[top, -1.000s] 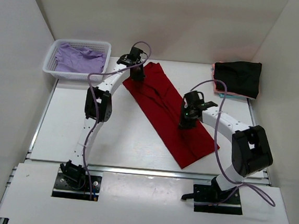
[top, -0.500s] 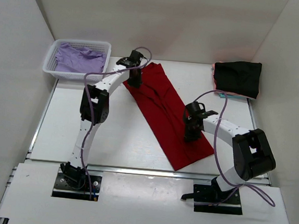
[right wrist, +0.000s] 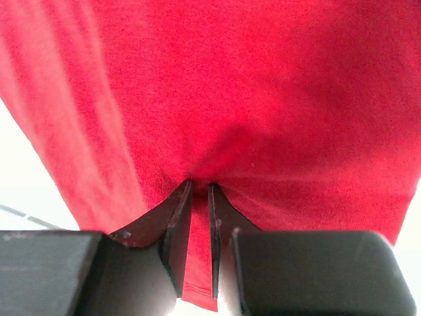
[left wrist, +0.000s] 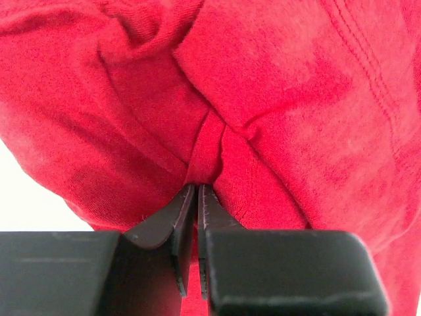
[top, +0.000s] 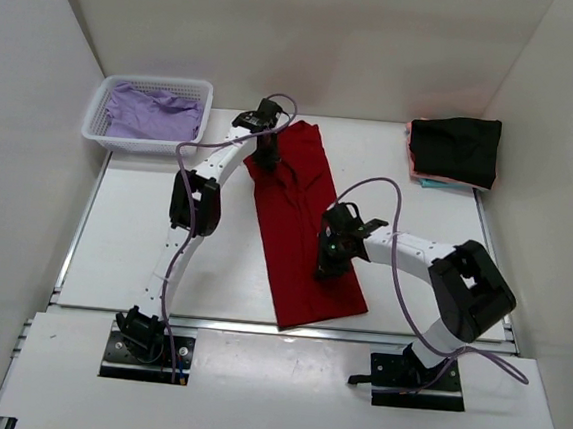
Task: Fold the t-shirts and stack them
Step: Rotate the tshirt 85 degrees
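Top external shows we have swung the red t-shirt (top: 296,243) from diagonal to nearly vertical at frame centre, left jaw shut on its cloth and right jaw slightly open, pressed on it, squaring it for folding.

You have a plain deep red t-shirt (top: 301,226) on the white table (top: 133,251); it has no print, only stitch lines in the same red. At the far left, a plain lavender t-shirt (top: 153,113) lies in your white lattice basket (top: 95,126). At the far right, a plain black t-shirt (top: 458,149) covers slivers of pink cloth (top: 411,161) and teal cloth (top: 432,184). Your left arm (top: 167,264) and right arm (top: 414,251) are white with black joints and carry purple cables (top: 370,180).
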Robot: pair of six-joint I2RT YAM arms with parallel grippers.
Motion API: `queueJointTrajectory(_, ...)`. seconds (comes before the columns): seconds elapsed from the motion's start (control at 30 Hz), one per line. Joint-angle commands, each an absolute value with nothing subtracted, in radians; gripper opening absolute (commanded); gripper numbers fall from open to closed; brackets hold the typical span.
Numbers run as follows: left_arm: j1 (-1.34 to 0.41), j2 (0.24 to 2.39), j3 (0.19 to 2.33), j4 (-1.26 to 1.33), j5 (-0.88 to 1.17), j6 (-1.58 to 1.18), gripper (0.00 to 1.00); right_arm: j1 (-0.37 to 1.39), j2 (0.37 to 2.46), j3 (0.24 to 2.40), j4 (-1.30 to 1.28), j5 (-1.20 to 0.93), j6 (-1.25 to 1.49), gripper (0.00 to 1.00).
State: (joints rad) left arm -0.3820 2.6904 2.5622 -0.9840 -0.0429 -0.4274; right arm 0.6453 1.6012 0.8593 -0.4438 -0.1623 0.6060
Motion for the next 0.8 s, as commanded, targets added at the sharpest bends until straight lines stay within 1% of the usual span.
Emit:
queueJointTrajectory(0.0, -0.357, 2.707, 2.546, -0.948, -0.029, -0.433, 0.2, 0.696, 1.716, 0.863, -0.39, -0.218, 0.615, 0.15)
queueJointTrajectory(0.07, -0.364, 2.729, 2.585, -0.934, -0.014, -0.428, 0.2, 0.722, 1.764, 0.893, -0.379, -0.235, 0.597, 0.14)
queueJointTrajectory(0.27, -0.368, 2.727, 2.571, -0.822, 0.027, -0.384, 0.23, 0.746, 1.853, 0.998, -0.394, -0.242, 0.537, 0.14)
queueJointTrajectory(0.3, -0.367, 2.723, 2.572, -0.799, 0.031, -0.382, 0.24, 0.742, 1.855, 1.009, -0.402, -0.241, 0.526, 0.15)
queueJointTrajectory(0.47, -0.345, 2.689, 2.626, -0.686, 0.038, -0.379, 0.29, 0.73, 1.849, 1.025, -0.428, -0.229, 0.488, 0.13)
queueJointTrajectory(0.57, -0.325, 2.613, 2.642, -0.626, 0.055, -0.385, 0.32, 0.741, 1.838, 1.081, -0.454, -0.212, 0.419, 0.14)
queueJointTrajectory(0.63, -0.321, 2.519, 2.622, -0.598, 0.072, -0.411, 0.33, 0.749, 1.815, 1.135, -0.478, -0.195, 0.385, 0.14)
queueJointTrajectory(0.7, -0.316, 2.43, 2.545, -0.578, 0.101, -0.434, 0.34, 0.755, 1.792, 1.196, -0.52, -0.152, 0.358, 0.14)
queueJointTrajectory(0.77, -0.31, 2.294, 2.444, -0.568, 0.127, -0.457, 0.34, 0.759, 1.76, 1.284, -0.563, -0.085, 0.333, 0.17)
